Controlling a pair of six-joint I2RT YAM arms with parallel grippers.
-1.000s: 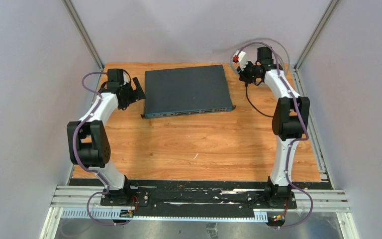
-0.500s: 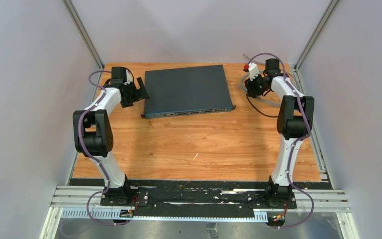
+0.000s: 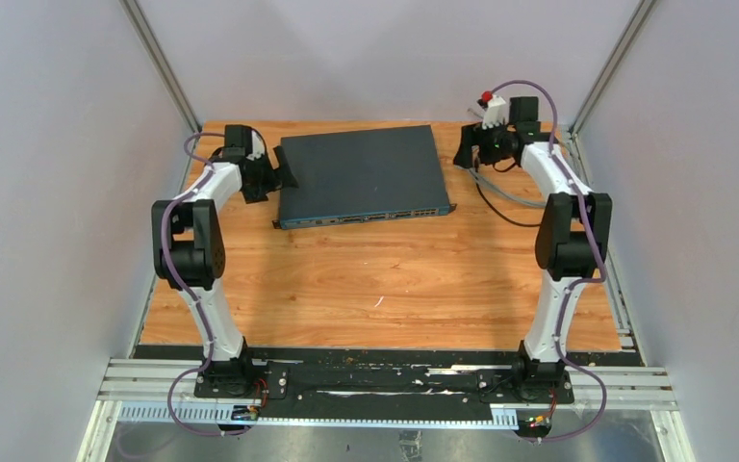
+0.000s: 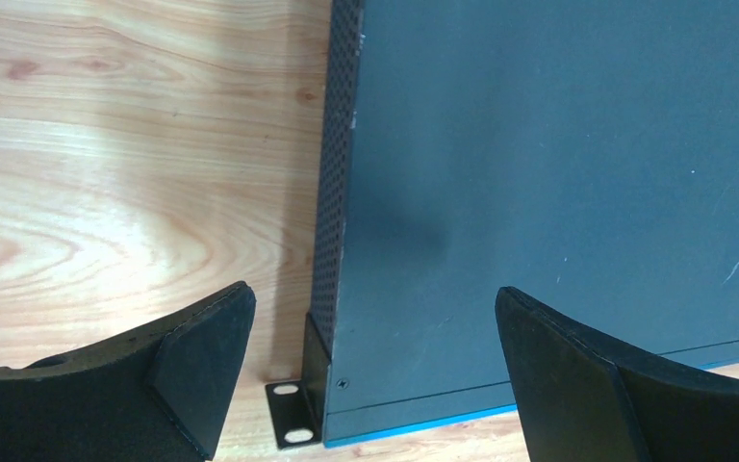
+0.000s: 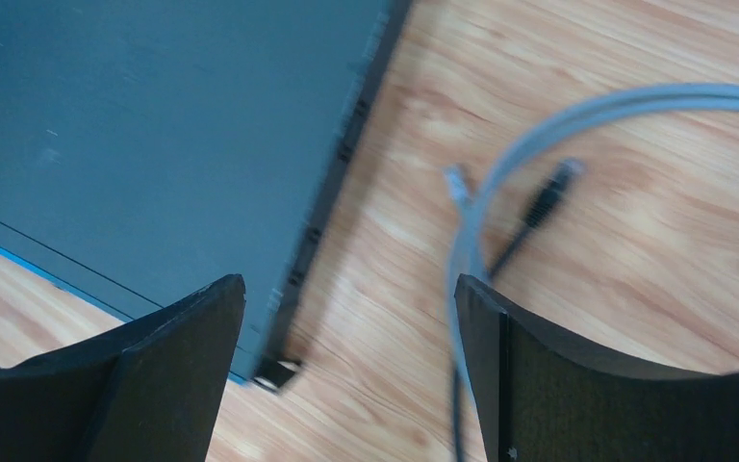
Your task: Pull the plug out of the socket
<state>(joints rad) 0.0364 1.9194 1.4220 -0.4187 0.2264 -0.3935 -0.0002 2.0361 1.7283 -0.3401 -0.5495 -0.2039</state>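
The dark blue-grey network switch (image 3: 361, 173) lies flat at the back of the table, its row of sockets (image 3: 412, 211) on the near face. Two cables rest loose on the wood to its right. The grey cable (image 5: 539, 125) ends in a clear plug (image 5: 455, 180), and the black cable (image 3: 496, 209) ends in a black plug (image 5: 553, 188). Neither plug is in a socket. My right gripper (image 5: 351, 318) hovers open over the switch's right edge (image 3: 465, 150), holding nothing. My left gripper (image 4: 375, 318) stands open over the switch's left front corner (image 3: 284, 176).
A black mounting bracket (image 4: 293, 423) sticks out from the switch's left front corner, and another (image 5: 274, 371) from the right corner. Grey walls with metal rails close in the wooden table (image 3: 385, 289) on three sides.
My right gripper has gone from shut to open and has swung back towards the switch's right rear edge. The cables now lie on the wood. My left gripper has moved in over the switch's left side.
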